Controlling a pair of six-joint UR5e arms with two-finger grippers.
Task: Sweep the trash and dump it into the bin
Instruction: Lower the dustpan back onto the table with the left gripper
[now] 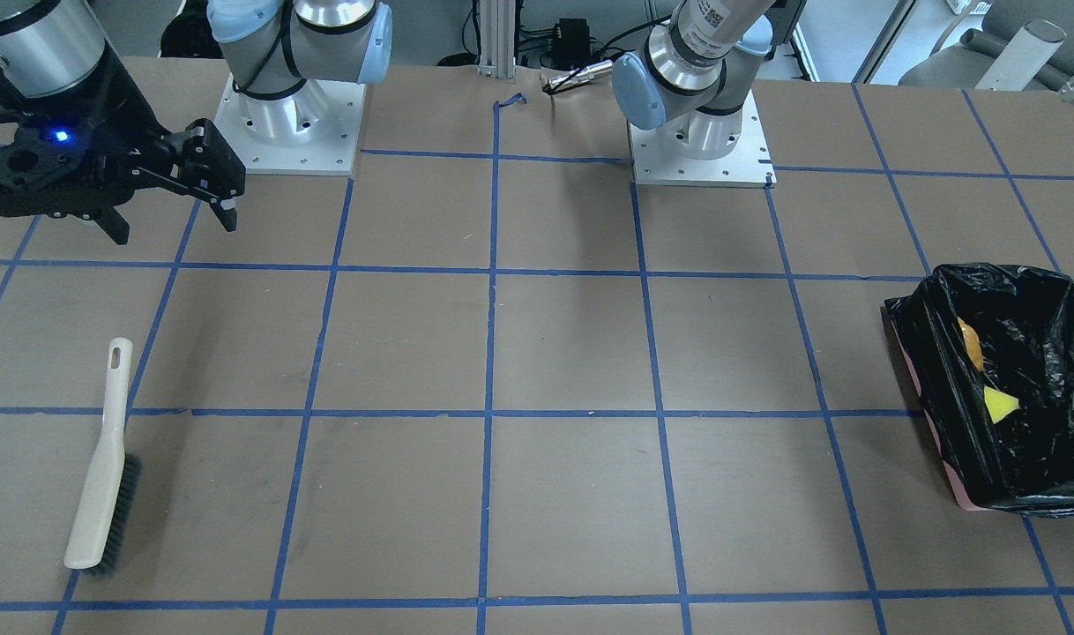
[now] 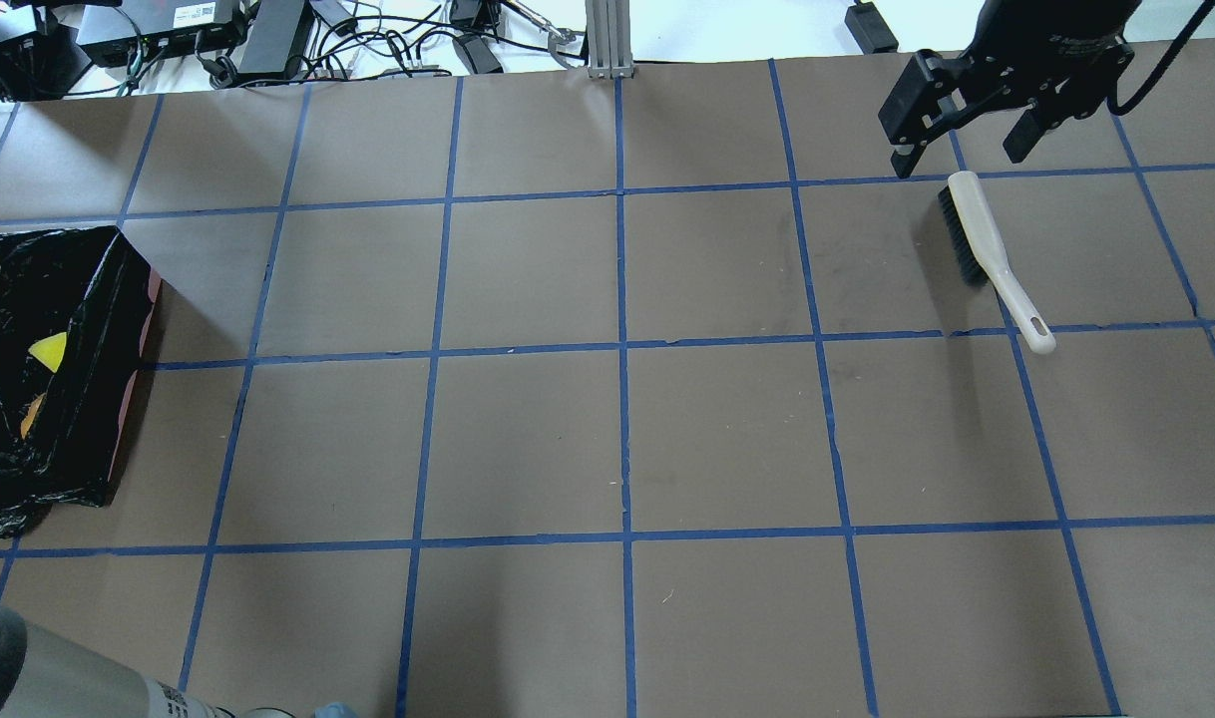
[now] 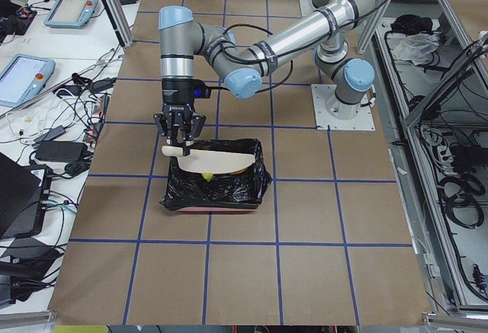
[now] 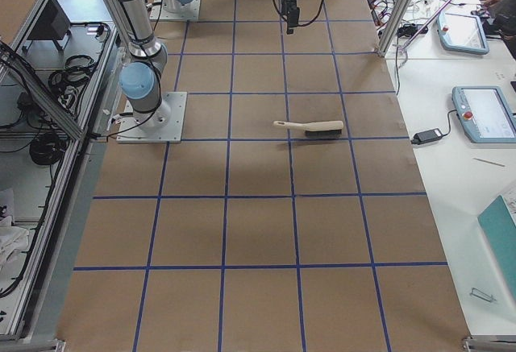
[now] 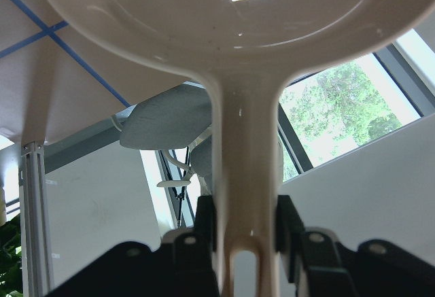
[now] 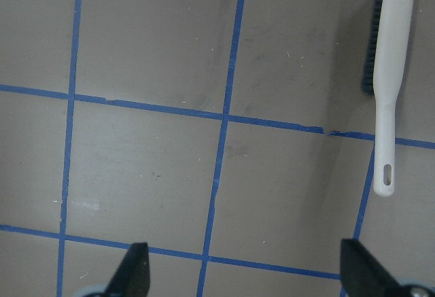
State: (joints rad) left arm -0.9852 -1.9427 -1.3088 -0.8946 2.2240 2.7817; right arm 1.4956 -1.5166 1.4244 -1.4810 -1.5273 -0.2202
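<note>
The bin (image 1: 934, 353), lined with a black bag, stands at the table's end on my left side; it also shows in the overhead view (image 2: 99, 329) and the exterior left view (image 3: 221, 192). Inside lie the yellow sponge wedge (image 1: 1000, 404) and the orange peel piece (image 1: 971, 344). The potato-like lump is hidden. My left gripper (image 5: 245, 222) is shut on the handle of the beige dustpan (image 3: 210, 159), held tilted over the bin. My right gripper (image 2: 967, 140) is open and empty, raised above the far end of the brush (image 2: 992, 259).
The white-handled brush (image 1: 105, 459) lies flat on the brown table near the right arm's side. The two arm bases (image 1: 290, 132) stand at the table's robot edge. Blue tape lines grid the table.
</note>
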